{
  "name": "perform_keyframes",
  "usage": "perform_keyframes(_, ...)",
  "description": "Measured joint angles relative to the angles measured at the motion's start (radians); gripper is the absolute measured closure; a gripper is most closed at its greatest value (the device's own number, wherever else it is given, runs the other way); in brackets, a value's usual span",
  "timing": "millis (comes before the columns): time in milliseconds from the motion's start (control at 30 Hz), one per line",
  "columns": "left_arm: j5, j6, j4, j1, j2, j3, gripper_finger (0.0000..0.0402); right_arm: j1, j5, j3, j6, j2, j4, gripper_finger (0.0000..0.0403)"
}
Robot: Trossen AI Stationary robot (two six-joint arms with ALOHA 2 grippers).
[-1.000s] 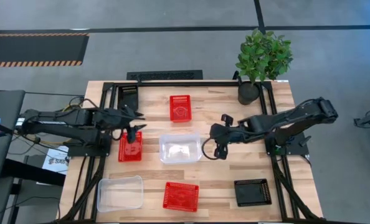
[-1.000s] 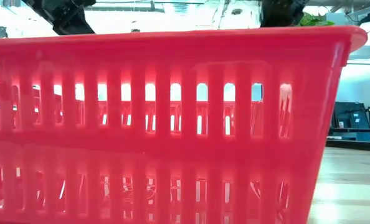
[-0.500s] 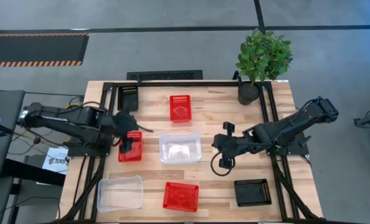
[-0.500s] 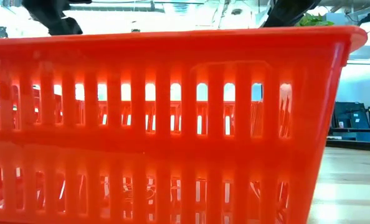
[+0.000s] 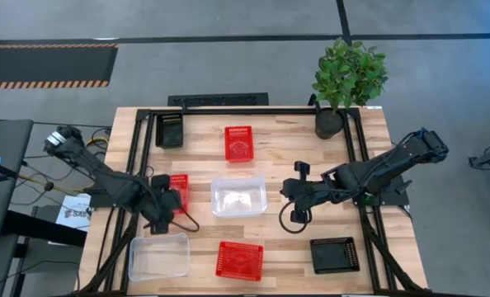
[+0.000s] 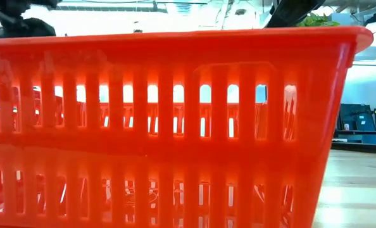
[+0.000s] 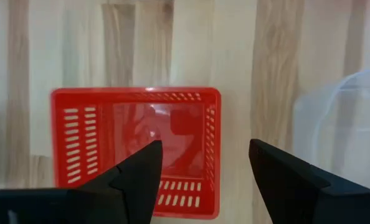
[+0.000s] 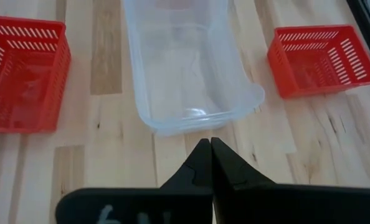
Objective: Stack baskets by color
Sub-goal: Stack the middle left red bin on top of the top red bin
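Table point(image 5: 286, 148): pale wooden planks, grain visible.
Red baskets point(image 5: 238, 142): slotted plastic rectangles at 12, 9 and 6 o'clock.
Clear basket point(image 5: 239, 196): smooth, see-through, centre.
Left gripper point(image 7: 203, 165): fingers spread wide, empty.
Right gripper point(image 8: 210, 163): fingers pressed together, empty, 3 o'clock of the clear basket.

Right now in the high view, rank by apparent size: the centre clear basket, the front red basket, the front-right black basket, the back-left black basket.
1. Centre clear basket
2. Front red basket and front-right black basket: too alike to rank
3. Back-left black basket
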Motion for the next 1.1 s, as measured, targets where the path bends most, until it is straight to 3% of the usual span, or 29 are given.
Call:
perform_keyframes(233,0.0,-0.037,0.051,-0.019,0.1,-0.078,0.0174,0.0,0.0,0.0,-0.024,0.0,-0.001,0.0396)
perform_keyframes(400,0.035,-0.028,0.186,-0.004,0.113,-0.174,0.0174,0.0,0.0,0.0,-0.024,0.0,-0.002,0.0396)
perform_keyframes(733,0.061,-0.05,0.304,0.006,0.112,-0.282,0.0181,-0.009,-0.001,0.0,-0.042,0.0,-0.002,0.0396)
perform_keyframes(867,0.06,-0.052,0.311,0.006,0.112,-0.293,0.0219,-0.015,-0.001,0.0,-0.042,0.0,-0.002,0.0396)
perform_keyframes(1100,0.053,-0.021,0.302,0.007,0.112,-0.281,0.0325,-0.034,-0.003,0.0,-0.042,0.0,-0.002,0.0396)
